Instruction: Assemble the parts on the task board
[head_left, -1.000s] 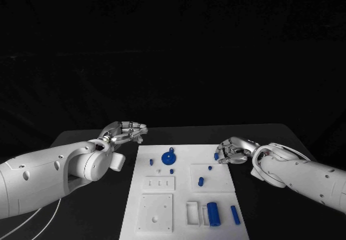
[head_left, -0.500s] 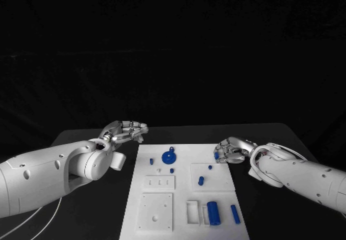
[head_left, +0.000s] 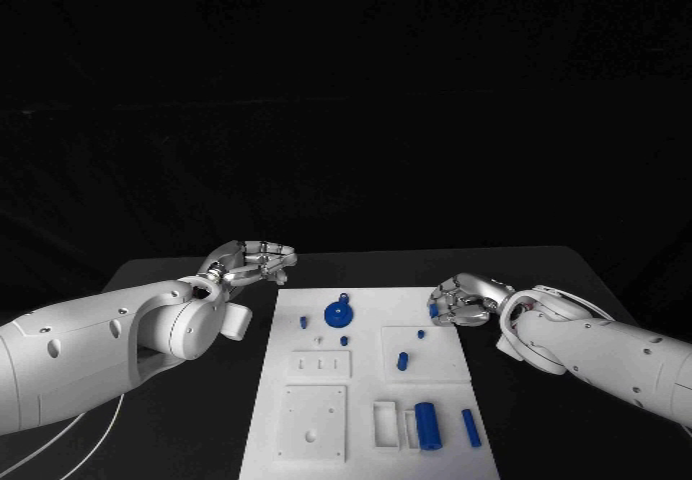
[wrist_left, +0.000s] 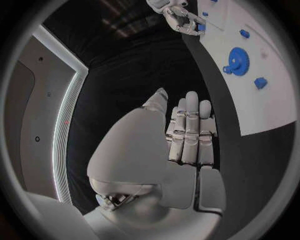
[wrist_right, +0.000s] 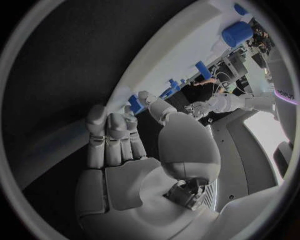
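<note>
The white board (head_left: 368, 385) lies in the middle of the black bench (head_left: 173, 275). On it lie blue parts: a gear (head_left: 339, 315) near the far end, small pegs (head_left: 303, 323) beside it, a cylinder (head_left: 427, 425) and a thin bar (head_left: 470, 428) at the near end.

The left hand (head_left: 248, 263) hovers over the bench just beyond the board's far left corner, fingers (wrist_left: 190, 127) nearly straight and side by side, holding nothing.

The right hand (head_left: 464, 300) sits at the board's right edge near the far end, fingers curled in around a small blue piece (head_left: 433, 311); the right wrist view shows the thumb tip against this piece (wrist_right: 135, 104), but whether it is actually pinched cannot be told.
</note>
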